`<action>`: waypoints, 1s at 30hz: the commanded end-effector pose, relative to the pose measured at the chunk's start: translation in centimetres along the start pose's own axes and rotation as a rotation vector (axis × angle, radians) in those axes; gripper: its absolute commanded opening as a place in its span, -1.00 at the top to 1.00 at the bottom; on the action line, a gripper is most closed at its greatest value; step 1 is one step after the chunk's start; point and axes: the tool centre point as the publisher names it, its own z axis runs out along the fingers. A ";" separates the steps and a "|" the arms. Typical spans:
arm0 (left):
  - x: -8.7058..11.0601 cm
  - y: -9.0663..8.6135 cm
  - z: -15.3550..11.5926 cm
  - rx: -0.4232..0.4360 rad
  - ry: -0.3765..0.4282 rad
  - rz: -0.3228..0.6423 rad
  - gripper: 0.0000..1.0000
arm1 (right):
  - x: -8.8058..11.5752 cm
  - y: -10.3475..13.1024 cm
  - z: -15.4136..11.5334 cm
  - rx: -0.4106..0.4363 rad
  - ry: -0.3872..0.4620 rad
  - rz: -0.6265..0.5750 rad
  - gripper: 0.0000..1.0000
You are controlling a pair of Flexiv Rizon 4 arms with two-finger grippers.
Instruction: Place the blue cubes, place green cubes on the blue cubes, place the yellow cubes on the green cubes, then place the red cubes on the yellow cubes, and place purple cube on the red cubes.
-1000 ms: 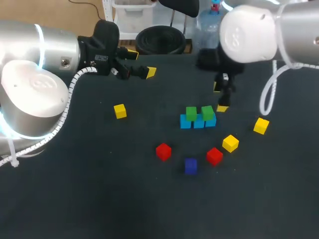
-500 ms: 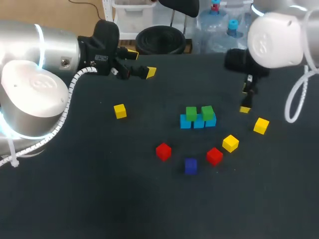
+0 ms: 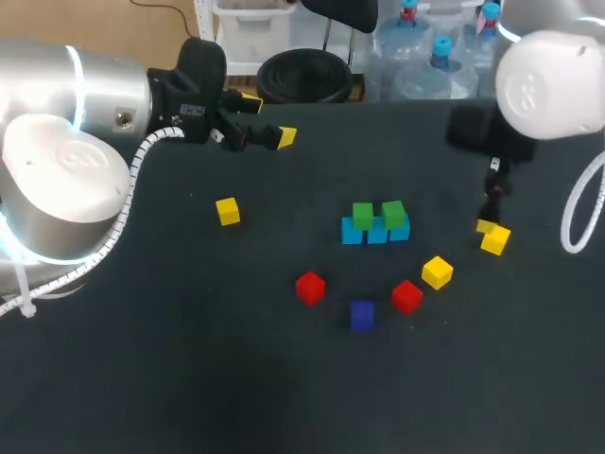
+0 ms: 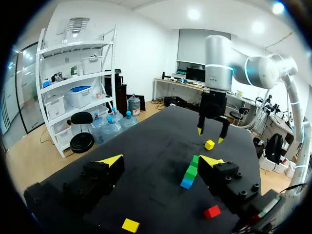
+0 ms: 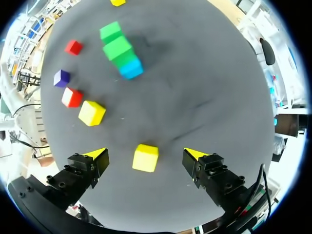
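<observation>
Your right gripper [image 5: 145,153] is spread open and holds nothing. It hangs over a yellow cube [image 3: 495,240] at the right of the table, and in the right wrist view this cube lies between the two fingers, not touched. Your left gripper [image 3: 268,117] is also open and empty, at the far left. The blue cubes [image 3: 375,232] stand in a row in the middle, with two green cubes [image 3: 363,215] on top. I judge the yellow layer is not yet in hand. Next, lower the right gripper around the cube, close on it, and carry it left onto the green cubes.
</observation>
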 end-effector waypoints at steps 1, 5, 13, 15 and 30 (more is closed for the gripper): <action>0.1 0.0 0.0 0.001 -0.007 0.001 -1.00 | 1.7 1.8 0.7 0.006 -0.006 0.004 -1.00; 0.1 0.0 0.0 0.001 -0.007 0.001 -1.00 | 3.0 2.2 1.8 0.003 0.018 0.013 -1.00; 0.1 0.0 0.0 0.001 -0.007 0.001 -1.00 | 3.1 1.9 3.0 0.048 -0.004 0.035 -1.00; 0.1 0.0 0.0 0.001 -0.007 0.001 -1.00 | 3.0 1.8 3.2 0.051 -0.005 0.036 -1.00; 0.1 0.0 0.0 0.001 -0.007 0.001 -1.00 | 2.7 1.8 3.8 0.067 0.031 0.005 1.00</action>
